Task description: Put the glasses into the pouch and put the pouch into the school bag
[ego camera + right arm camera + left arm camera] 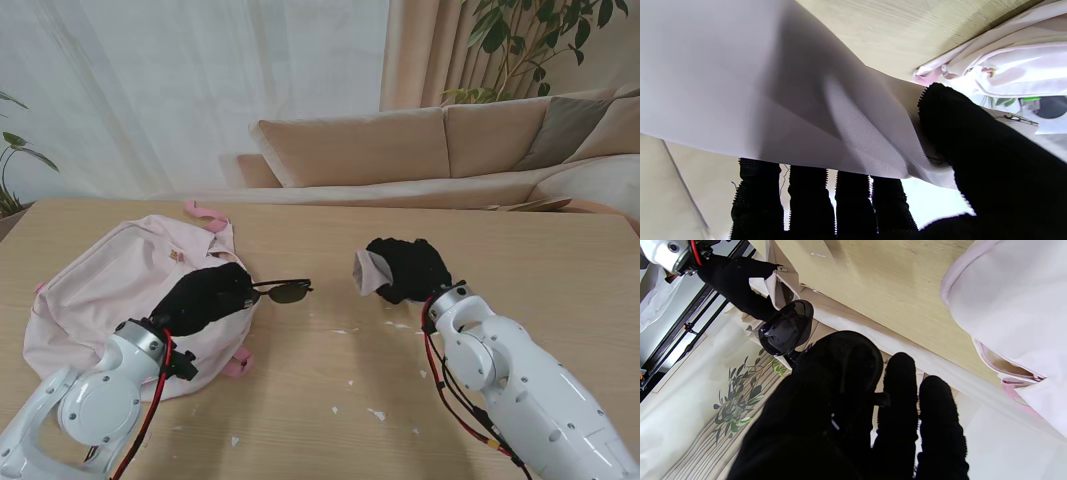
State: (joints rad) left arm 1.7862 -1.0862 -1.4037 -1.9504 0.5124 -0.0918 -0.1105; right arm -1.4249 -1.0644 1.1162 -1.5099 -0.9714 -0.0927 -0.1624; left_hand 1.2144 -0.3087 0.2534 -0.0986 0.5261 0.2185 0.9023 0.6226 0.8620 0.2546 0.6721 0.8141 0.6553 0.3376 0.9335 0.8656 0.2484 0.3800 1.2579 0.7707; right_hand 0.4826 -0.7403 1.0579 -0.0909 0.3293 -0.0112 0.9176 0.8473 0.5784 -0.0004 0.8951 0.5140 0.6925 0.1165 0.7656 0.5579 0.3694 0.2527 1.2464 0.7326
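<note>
Black sunglasses (282, 291) stick out to the right of my black-gloved left hand (205, 297), which is shut on one lens end and holds them above the pink school bag (105, 290). In the left wrist view a dark lens (786, 327) shows beyond the fingers (900, 400). My right hand (412, 268) is shut on the pale grey pouch (368, 272), its open mouth turned toward the glasses. The right wrist view is filled by the pouch fabric (773, 100), pinched between thumb (973, 140) and fingers (810, 200).
The school bag lies flat at the table's left with pink straps (205, 214). Small white specks (376, 413) dot the wooden table (330, 400) nearer to me. A beige sofa (430, 150) and a plant (530, 40) stand beyond the far edge.
</note>
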